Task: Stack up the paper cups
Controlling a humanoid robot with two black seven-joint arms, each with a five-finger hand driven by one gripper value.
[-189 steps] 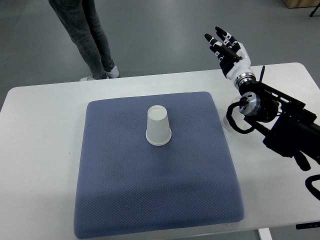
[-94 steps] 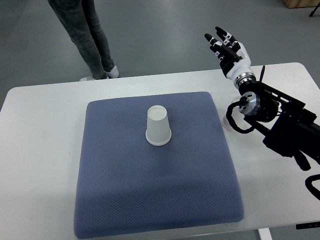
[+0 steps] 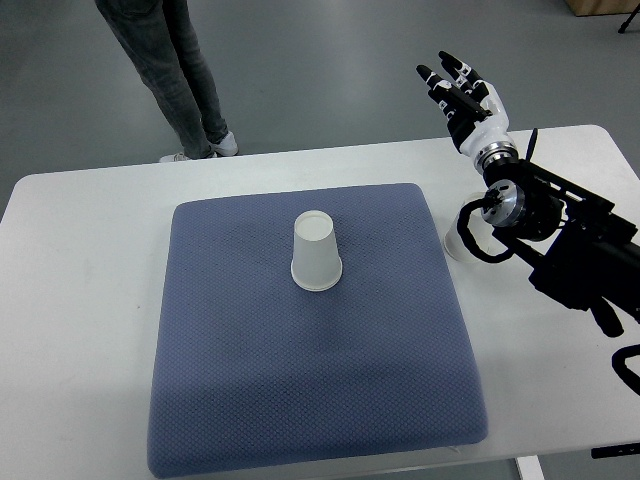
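Observation:
A white paper cup (image 3: 317, 252) stands upside down near the middle of the blue-grey pad (image 3: 300, 380). A second white cup (image 3: 455, 242) shows only as a sliver on the table just off the pad's right edge, mostly hidden behind my right forearm. My right hand (image 3: 462, 88) is raised past the table's far edge, fingers spread and holding nothing, well away from both cups. The left arm is out of view.
The pad lies on a white table (image 3: 80, 300). A person's legs (image 3: 175, 70) stand on the grey floor beyond the far left edge of the table. My dark right forearm (image 3: 570, 240) crosses the table's right side.
My right hand has shifted slightly to the right. The cups have not moved.

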